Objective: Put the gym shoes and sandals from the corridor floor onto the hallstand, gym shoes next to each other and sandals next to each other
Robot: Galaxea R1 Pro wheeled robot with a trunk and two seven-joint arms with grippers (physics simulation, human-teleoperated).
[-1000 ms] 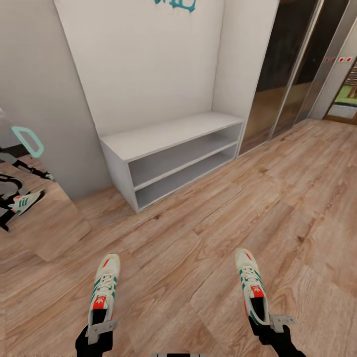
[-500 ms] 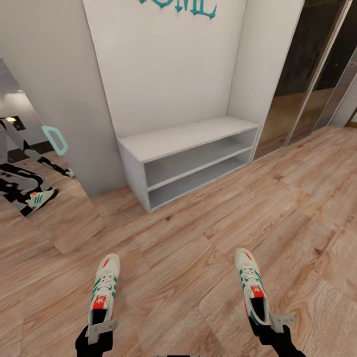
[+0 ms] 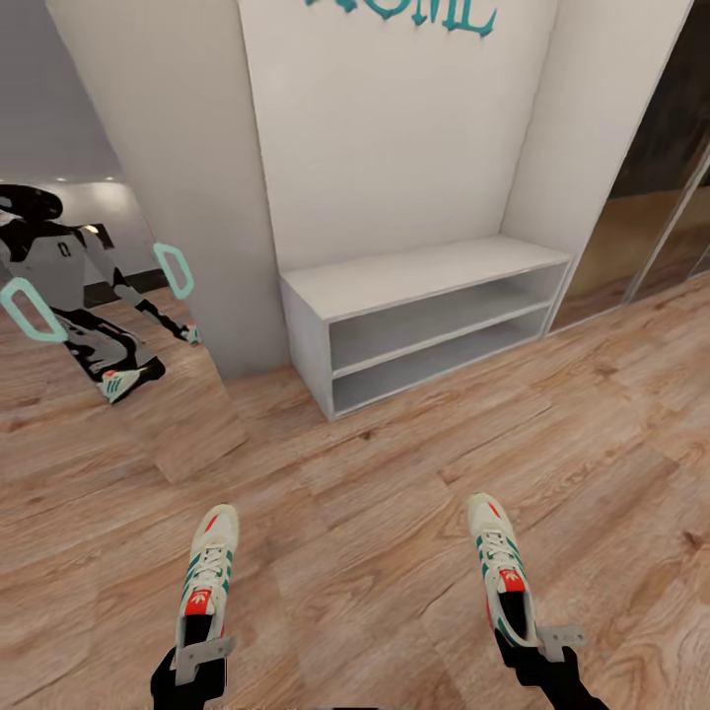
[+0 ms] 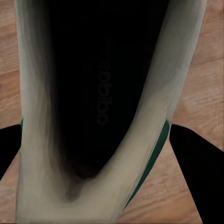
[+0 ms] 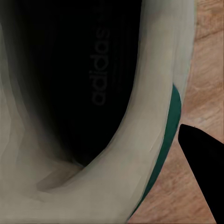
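I hold one gym shoe in each hand, toes pointing forward above the corridor floor (image 3: 375, 552). My left gripper (image 3: 200, 651) is shut on the heel of the left gym shoe (image 3: 206, 572), whose dark inside (image 4: 102, 84) shows in the left wrist view. Shut on the heel of the right gym shoe (image 3: 501, 567) is my right gripper (image 3: 537, 641); its cream rim (image 5: 140, 154) shows in the right wrist view. The light-grey hallstand (image 3: 394, 281) stands ahead against the wall, both open shelves bare. The sandals are out of view.
A mirror panel (image 3: 99, 296) at the left reflects the robot and a shoe. A glass-fronted wardrobe (image 3: 651, 197) stands right of the hallstand. Teal letters (image 3: 414, 12) hang on the back panel. Wood floor stretches between me and the rack.
The whole picture has shifted: the camera turned left, so the hallstand sits further right and the mirror shows more. Both grippers and shoes keep their places in view.
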